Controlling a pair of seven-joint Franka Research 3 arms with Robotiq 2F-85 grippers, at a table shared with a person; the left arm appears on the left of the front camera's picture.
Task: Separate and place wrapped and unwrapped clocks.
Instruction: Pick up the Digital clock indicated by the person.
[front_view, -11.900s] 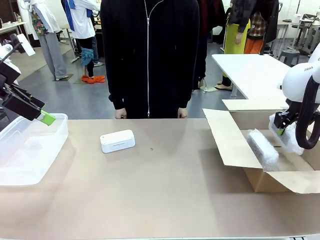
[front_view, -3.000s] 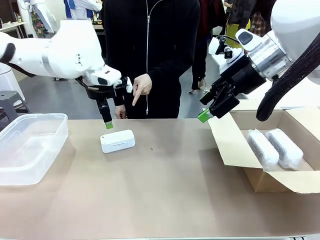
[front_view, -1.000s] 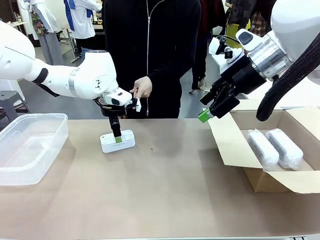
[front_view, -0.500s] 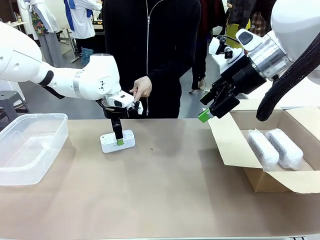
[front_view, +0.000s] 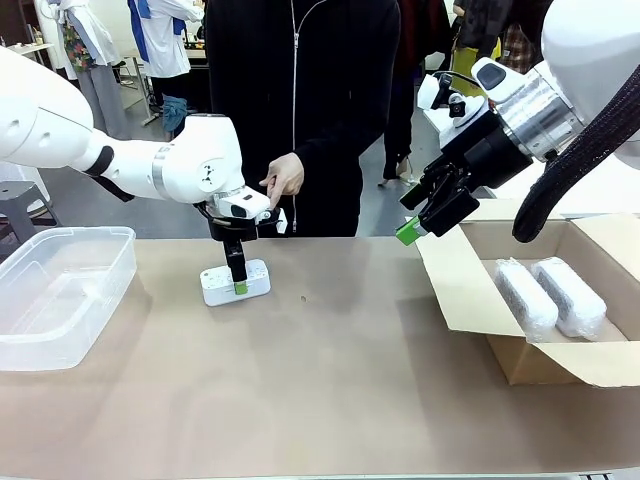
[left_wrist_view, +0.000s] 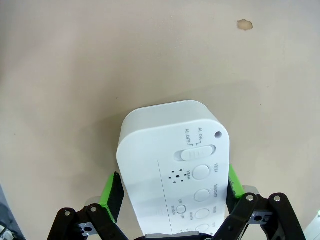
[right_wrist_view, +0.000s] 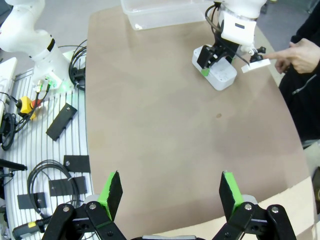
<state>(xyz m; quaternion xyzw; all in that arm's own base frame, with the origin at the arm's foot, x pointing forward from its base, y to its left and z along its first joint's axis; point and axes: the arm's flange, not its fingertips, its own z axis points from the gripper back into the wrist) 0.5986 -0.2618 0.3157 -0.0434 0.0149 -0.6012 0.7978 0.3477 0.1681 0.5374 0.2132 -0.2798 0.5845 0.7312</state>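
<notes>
- Left wrist view shows the left gripper spread wide, green pads either side of the bare clock lying on the table; not yet clamped
- Two wrapped clocks lie in the cardboard box; the right gripper hangs wide and empty
- Step in hand, by judgement: grasping the bare clock; next calls for closing, lifting, probably carrying to the clear bin

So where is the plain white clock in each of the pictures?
Front view: the bare white clock lies left of middle on the table, under the left end effector.
Left wrist view: bottom middle, between the green pads, button side up.
Right wrist view: top right, near the clear bin.
Shared landmark: the small dark spot on the table, close to the clock.
</notes>
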